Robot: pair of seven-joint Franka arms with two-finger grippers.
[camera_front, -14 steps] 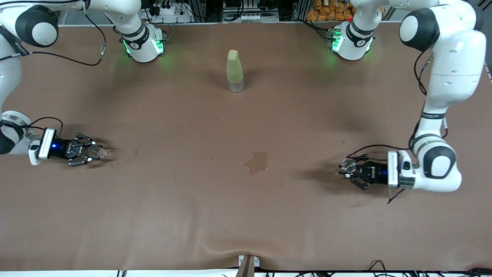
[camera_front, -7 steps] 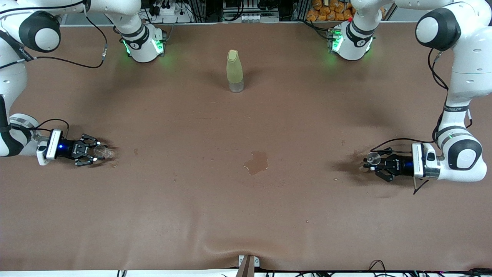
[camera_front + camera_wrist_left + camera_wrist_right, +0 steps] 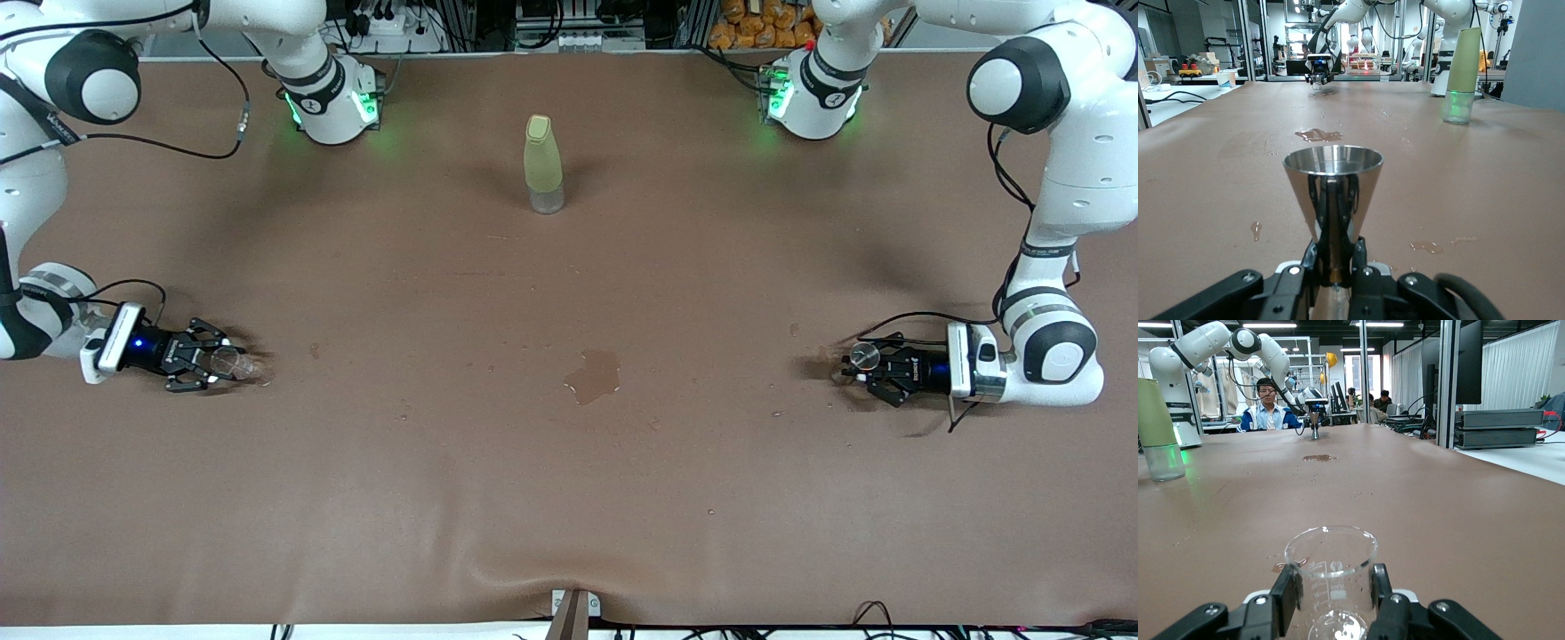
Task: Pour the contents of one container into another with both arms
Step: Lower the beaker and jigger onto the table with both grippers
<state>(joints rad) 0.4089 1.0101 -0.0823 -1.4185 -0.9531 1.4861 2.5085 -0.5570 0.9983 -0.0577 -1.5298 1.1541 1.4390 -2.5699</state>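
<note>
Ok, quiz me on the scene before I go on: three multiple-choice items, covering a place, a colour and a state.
1. Where does the bottle stand?
A. In the left gripper
B. On the puddle
C. Farther from the front camera than the puddle

2. What does the left gripper's cup look like?
A. Shiny metal
B. Yellow-green
C. Red

3. What is the right gripper's state?
A. Open over the bottle
B. Shut on the clear cup
C. Shut on nothing

C: the bottle stands upright, higher in the front view than the puddle.
A: the left gripper clamps a mirror-like metal cone cup.
B: the right gripper has both fingers against the clear cup.
</note>
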